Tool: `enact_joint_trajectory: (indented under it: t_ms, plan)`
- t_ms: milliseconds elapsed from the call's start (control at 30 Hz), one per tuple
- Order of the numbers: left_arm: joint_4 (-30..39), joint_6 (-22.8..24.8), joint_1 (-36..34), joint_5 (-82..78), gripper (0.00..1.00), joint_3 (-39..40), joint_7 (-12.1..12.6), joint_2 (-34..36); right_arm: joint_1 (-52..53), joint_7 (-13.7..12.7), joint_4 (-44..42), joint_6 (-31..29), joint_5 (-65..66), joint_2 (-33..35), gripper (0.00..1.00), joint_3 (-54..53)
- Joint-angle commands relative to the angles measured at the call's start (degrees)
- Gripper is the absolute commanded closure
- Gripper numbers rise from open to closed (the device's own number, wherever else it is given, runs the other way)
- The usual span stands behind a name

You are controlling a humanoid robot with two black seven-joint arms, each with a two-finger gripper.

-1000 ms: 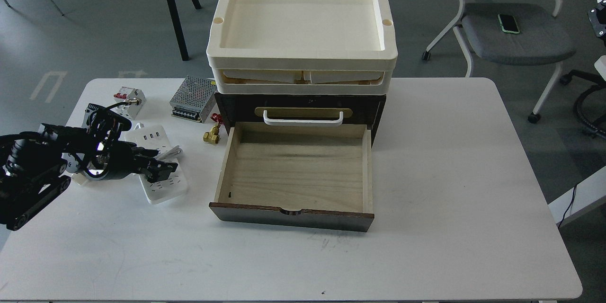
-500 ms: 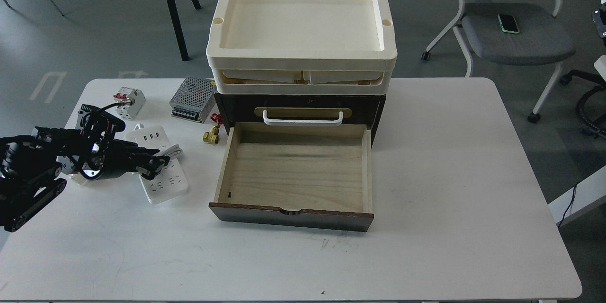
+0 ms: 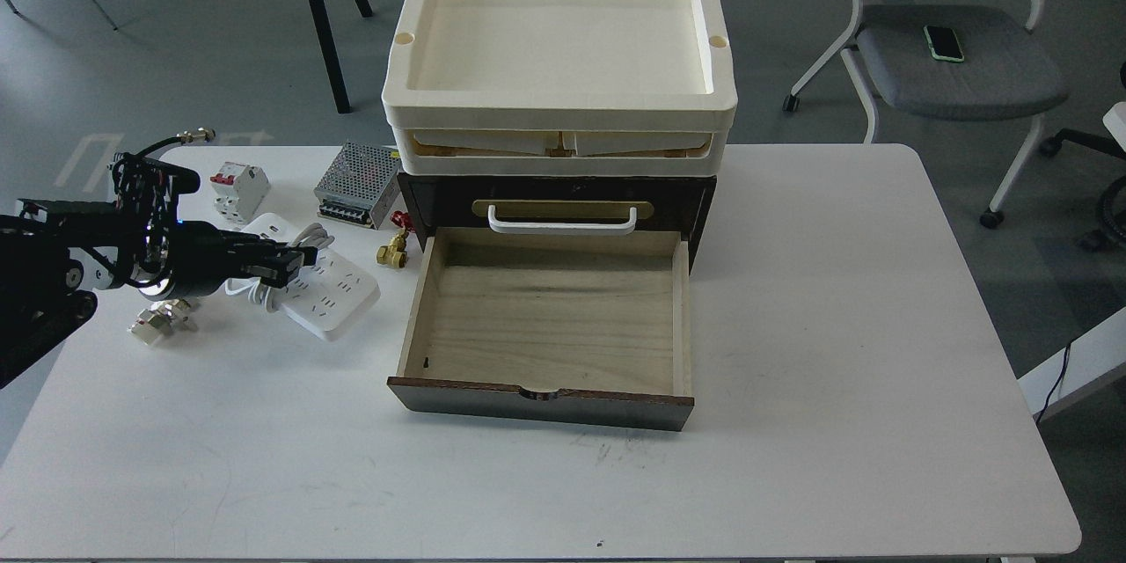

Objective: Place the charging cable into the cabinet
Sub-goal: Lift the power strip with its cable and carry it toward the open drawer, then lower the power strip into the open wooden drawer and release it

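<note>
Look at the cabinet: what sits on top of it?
Two stacked cream trays rest on the cabinet. The top tray looks empty; the lower tray's contents are mostly covered.

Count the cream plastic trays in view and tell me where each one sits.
2. The upper tray is stacked on the lower tray, which rests on top of the cabinet. The lower one shows only its front edge; more could be hidden between them.

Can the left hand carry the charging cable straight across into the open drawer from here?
Probably yes. The left hand is on the charging cable, the drawer of the cabinet stands open with nothing seen inside, and only the small brass fitting lies near the path.
</note>
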State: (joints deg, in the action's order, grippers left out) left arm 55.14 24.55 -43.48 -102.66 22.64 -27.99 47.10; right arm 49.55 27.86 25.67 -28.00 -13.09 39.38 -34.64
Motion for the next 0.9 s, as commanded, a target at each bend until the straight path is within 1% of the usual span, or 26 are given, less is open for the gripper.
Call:
enact_joint_trajectory:
  t_ms: [0, 100, 200, 300, 367, 467, 533, 600, 667, 733, 867]
  plan:
    - [8.38, 2.96, -0.29, 7.11, 1.0, 0.39, -0.01, 7.2, -0.07, 0.0, 0.0, 0.0, 0.0, -0.01, 0.0, 0.01]
    - [16.02, 3.4, -0.12, 13.17, 1.0, 0.39, -0.01, 12.82, -0.07, 0.0, -0.09, 0.0, 0.0, -0.01, 0.0, -0.08]
    - [25.16, 3.45, 0.41, 23.96, 1.0, -0.13, -0.01, 18.36, -0.42, 0.09, -0.09, 0.0, -0.09, -0.01, 0.0, -0.08]
    - [32.64, 3.45, 0.68, 33.11, 1.0, -0.31, -0.01, 19.26, -0.51, 0.09, -0.09, 0.0, -0.09, -0.01, 0.0, -0.08]
    - [34.67, 3.45, 0.85, 36.38, 1.0, -0.4, -0.01, 17.43, -0.51, 0.09, -0.09, 0.0, -0.09, -0.01, 0.0, -0.08]
    - [34.25, 3.14, 1.38, 39.46, 1.0, -0.4, -0.01, 9.88, -0.59, 0.09, -0.09, 0.0, -0.09, -0.01, 0.0, -0.08]
    - [33.28, 1.56, 2.43, 39.91, 1.0, -0.49, -0.01, 5.22, -0.68, 0.09, -0.18, 0.0, -0.09, 0.08, 0.0, -0.08]
    - [31.44, 0.67, 4.01, 40.0, 1.0, -0.49, -0.01, 0.56, -0.86, 0.09, -0.96, 0.0, -0.09, 0.25, 0.0, -0.08]
    - [28.11, 0.76, 4.72, 40.0, 1.0, -0.58, -0.01, -3.66, -0.94, 0.09, -1.23, 0.0, -0.09, 0.34, 0.0, -0.08]
    - [24.07, 1.2, 4.72, 40.0, 1.0, -0.75, -0.01, -6.13, -1.21, 0.09, -1.32, 0.0, -0.09, 0.43, 0.0, -0.08]
    - [16.51, 1.55, 4.81, 40.0, 1.0, -0.84, -0.01, -8.86, -2.53, 0.09, -1.32, 0.0, -0.18, 0.52, 0.0, -0.17]
